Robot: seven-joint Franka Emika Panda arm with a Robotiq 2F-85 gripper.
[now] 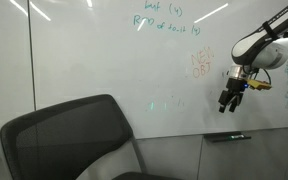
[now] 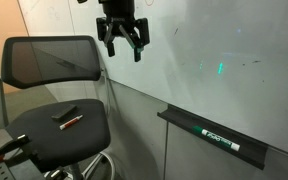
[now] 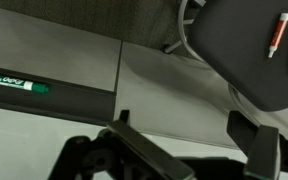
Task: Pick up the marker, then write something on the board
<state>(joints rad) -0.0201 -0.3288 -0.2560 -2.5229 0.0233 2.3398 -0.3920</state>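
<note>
The board (image 1: pixel 104 60) is a wall-sized glossy whiteboard with green handwriting near its top, also seen in an exterior view (image 2: pixel 224 40). My gripper (image 1: pixel 229 106) hangs open and empty close in front of it, fingers pointing down (image 2: pixel 125 50). A white marker with a green cap (image 3: pixel 14 83) lies on the dark ledge under the board (image 2: pixel 220 137), below and to the side of the gripper. A red marker (image 3: pixel 280 33) lies on the black chair seat (image 2: pixel 70 120). In the wrist view the gripper (image 3: pixel 184 135) has both fingers apart with nothing between them.
A black mesh-backed office chair (image 1: pixel 74 135) stands right beside the board, its seat (image 2: pixel 54 140) below the gripper. The marker ledge (image 2: pixel 184 122) juts out from the grey wall under the board. A faint orange scribble (image 1: pixel 200 64) marks the board near the arm.
</note>
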